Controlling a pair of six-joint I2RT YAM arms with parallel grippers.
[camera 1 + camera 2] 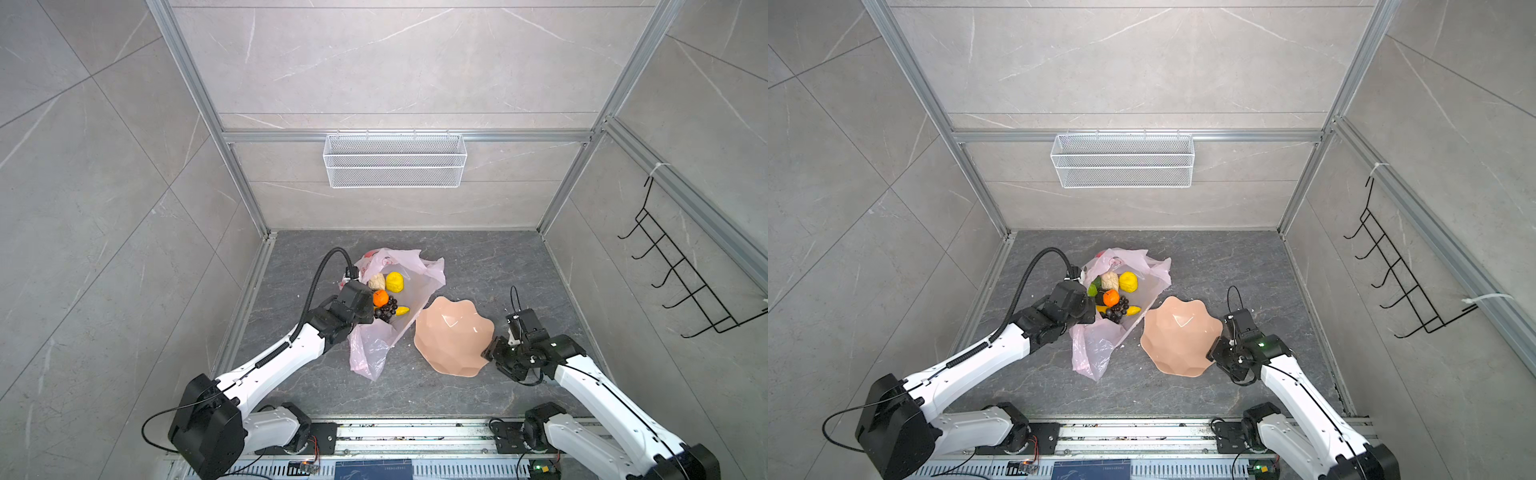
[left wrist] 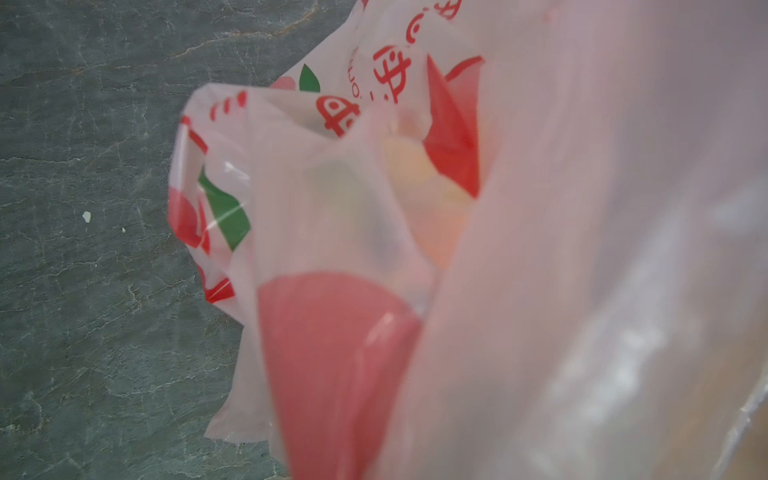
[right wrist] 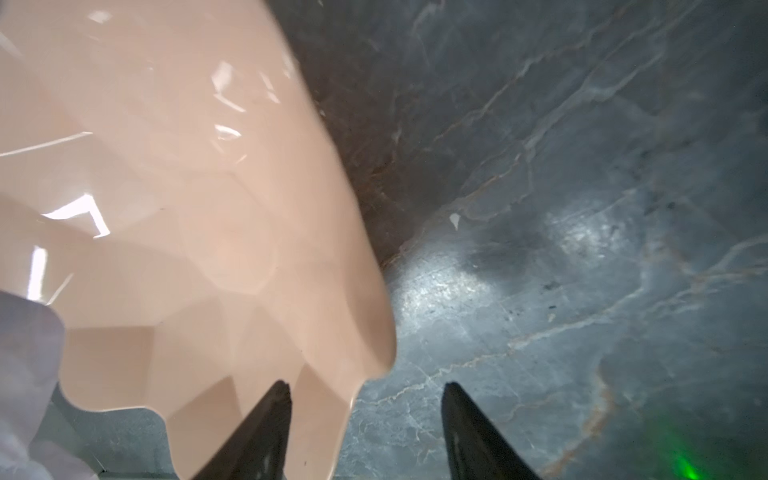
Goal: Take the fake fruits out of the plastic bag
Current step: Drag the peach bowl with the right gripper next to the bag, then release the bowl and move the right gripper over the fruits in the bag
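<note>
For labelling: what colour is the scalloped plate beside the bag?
Glossy peach-pink plate; shows best in a top view.

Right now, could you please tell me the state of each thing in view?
Thin pale pink plastic bag: lying open, crumpled.
Small plastic fake fruits: piled inside the open bag.
Peach-coloured scalloped plate: upright, empty.
Left hand: shut, at the bag's edge.
Right hand: open, at the plate's rim.

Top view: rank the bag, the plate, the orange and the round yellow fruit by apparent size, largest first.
1. bag
2. plate
3. round yellow fruit
4. orange, only slightly smaller than the yellow fruit; the two look nearly alike.
</note>
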